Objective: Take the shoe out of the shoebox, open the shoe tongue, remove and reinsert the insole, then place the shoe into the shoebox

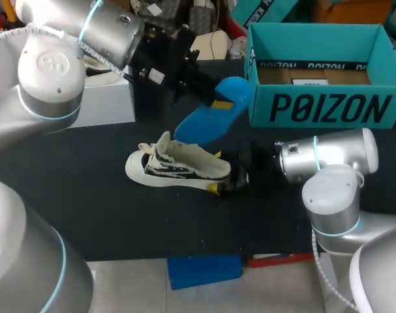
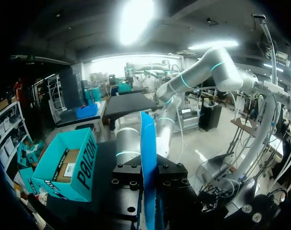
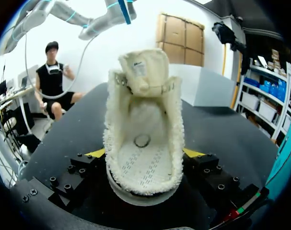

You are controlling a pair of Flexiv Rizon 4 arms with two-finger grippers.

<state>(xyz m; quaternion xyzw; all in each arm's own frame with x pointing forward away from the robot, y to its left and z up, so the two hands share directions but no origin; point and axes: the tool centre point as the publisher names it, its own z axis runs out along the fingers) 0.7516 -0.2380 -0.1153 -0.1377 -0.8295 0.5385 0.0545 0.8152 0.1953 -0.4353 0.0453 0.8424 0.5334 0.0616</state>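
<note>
Shoe (image 1: pixel 178 168): low sneaker with a cream upper, black streaks and a white rubber sole, lying near the middle of the table (image 1: pixel 87 208); toe toward the left edge, heel toward the right edge.
Collar (image 3: pixel 176 139): curly, woolly fleece trim all round the opening.
Tongue (image 3: pixel 141 71): cream and padded, standing upright, folded back from the opening.
Footbed (image 3: pixel 143 165): bare and pale, dotted with rows of small holes, with a dark ring marked near its middle.
Insole (image 1: pixel 214 117): bright blue, thin, smooth and foot-shaped; held aloft at a tilt, above the shoe and to the left of the shoebox. Lower end close over the tongue; cannot tell whether touching it.
Shoebox (image 1: pixel 328 107): teal card, rectangular and open-topped, at the far right corner of the table; brown card showing on its floor.
Left claw (image 2: pixel 149 191): black blocky fingers clamped on the two faces of the insole, which runs edge-on between them; gap no wider than the sheet.
Right claw (image 3: pixel 145 160): spread wide, with yellow tips (image 3: pixel 95 153) pressed against either side of the shoe's heel, gripping it; sole down on the table.
Table surface: matte black, slightly grainy.
White box (image 1: pixel 100 98): plain and blocky, toward the far left corner, well apart from the shoe.
</note>
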